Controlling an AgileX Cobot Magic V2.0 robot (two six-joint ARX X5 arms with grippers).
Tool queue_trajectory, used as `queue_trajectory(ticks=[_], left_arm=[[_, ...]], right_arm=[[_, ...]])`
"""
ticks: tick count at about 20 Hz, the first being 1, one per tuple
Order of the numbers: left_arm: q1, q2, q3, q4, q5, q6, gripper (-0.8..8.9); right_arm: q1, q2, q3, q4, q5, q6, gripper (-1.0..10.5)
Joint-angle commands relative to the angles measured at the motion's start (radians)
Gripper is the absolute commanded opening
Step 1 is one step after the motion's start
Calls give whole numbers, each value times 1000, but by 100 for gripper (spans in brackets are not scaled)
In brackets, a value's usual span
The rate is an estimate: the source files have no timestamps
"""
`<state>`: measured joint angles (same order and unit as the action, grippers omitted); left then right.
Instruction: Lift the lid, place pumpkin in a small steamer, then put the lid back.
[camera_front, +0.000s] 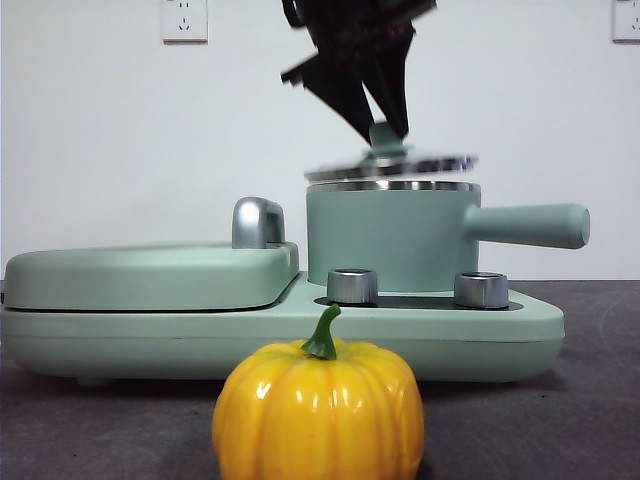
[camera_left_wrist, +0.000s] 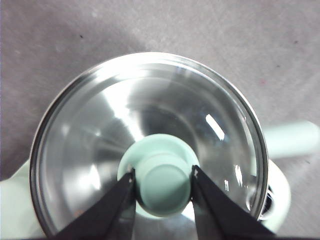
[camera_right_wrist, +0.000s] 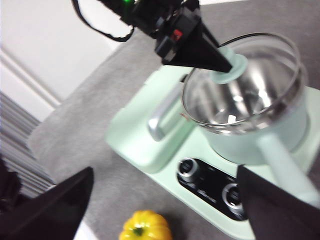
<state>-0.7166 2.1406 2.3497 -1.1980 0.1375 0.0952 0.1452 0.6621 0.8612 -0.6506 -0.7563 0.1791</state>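
Observation:
My left gripper (camera_front: 385, 125) is shut on the mint-green knob (camera_left_wrist: 162, 181) of the lid (camera_front: 392, 165), a glass disc with a chrome rim. It holds the lid tilted just above the small steamer (camera_front: 390, 235), a mint-green pot with a straight side handle (camera_front: 530, 224). The right wrist view shows the lid (camera_right_wrist: 240, 80) raised over the open pot (camera_right_wrist: 260, 135). The yellow-orange pumpkin (camera_front: 318, 410) with a green stem sits on the table in front of the base; it also shows in the right wrist view (camera_right_wrist: 145, 226). My right gripper (camera_right_wrist: 165, 210) is open, high above the table near the pumpkin.
The steamer stands on a wide mint-green base (camera_front: 530, 325) with two chrome knobs (camera_front: 352, 285). A flat mint-green cover (camera_front: 150, 275) with a chrome handle (camera_front: 256, 222) lies on the base's left half. The table is grey cloth.

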Motion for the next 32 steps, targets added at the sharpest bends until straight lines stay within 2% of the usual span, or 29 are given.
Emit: queue_trajectory(ticks=[1, 5, 7, 14, 19, 21, 25, 32], left_arm=[[0, 12, 111, -48, 10, 20, 15], [25, -8, 180, -99, 10, 20, 15], [48, -24, 180, -111, 10, 20, 15], [181, -82, 180, -148, 10, 16, 15], [294, -120, 180, -154, 10, 16, 15], [328, -121, 180, -160, 10, 10, 15], [381, -121, 179, -160, 10, 4, 15], [418, -121, 179, -156, 11, -6, 15]], right_arm=[[47, 30, 58, -28, 5, 24, 397], [190, 117, 115, -113, 116, 24, 397], [284, 164, 122, -118, 204, 47, 397], [621, 422, 139, -106, 425, 125, 417], [795, 655, 212, -117, 504, 135, 501], [839, 721, 226, -116, 533, 135, 571], [877, 813, 227, -113, 578, 135, 583], [880, 912, 227, -102, 581, 94, 583]])
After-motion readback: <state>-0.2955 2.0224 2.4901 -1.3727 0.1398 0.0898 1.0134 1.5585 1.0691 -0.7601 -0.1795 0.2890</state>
